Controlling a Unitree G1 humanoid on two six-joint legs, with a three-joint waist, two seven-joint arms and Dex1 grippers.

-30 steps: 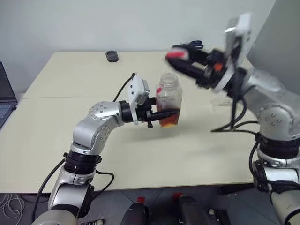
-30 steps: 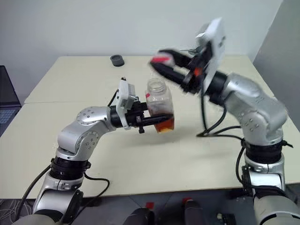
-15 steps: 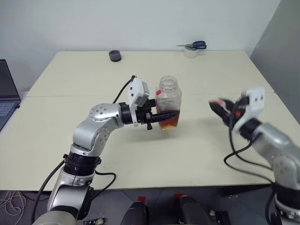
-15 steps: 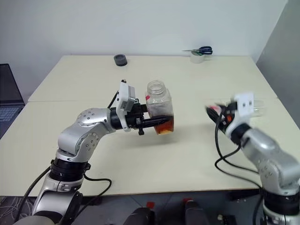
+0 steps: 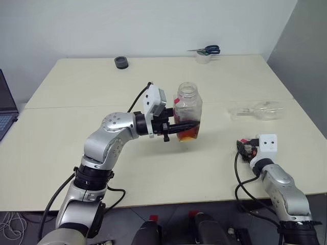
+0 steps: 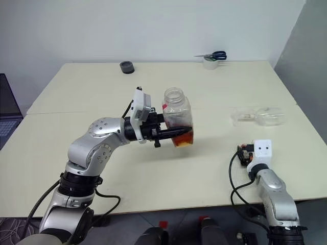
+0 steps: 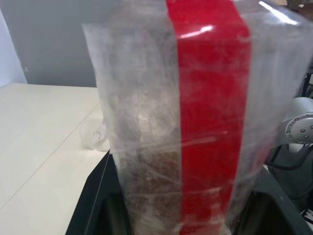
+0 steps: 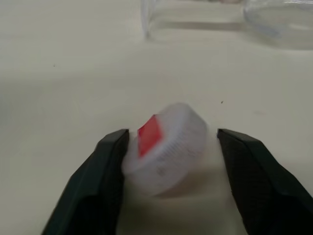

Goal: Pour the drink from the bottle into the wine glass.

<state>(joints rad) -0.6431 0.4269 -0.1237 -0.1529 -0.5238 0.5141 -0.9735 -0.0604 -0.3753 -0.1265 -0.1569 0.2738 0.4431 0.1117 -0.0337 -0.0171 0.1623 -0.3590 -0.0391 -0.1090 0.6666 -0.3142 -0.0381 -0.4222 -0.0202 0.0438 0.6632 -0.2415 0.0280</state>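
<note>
Table [image 5: 76, 153]: pale beige top. On it lay a wine glass [image 5: 255, 110] on its side at right, a bottle cap [image 8: 164, 146] near it, a black ring [image 5: 121, 62], tape roll [image 6: 209, 63] with scissors [image 6: 213, 54] far back.

i see my right gripper [image 8: 168, 142] open, a white cap [image 8: 165, 146] with a red patch between its fingers, on the table [image 8: 58, 73].

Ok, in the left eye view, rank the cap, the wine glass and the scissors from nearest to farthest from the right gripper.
1. The cap, on the table between the fingers of the right gripper.
2. The wine glass, lying on its side just beyond the gripper.
3. The scissors, at the table's far edge.
</note>
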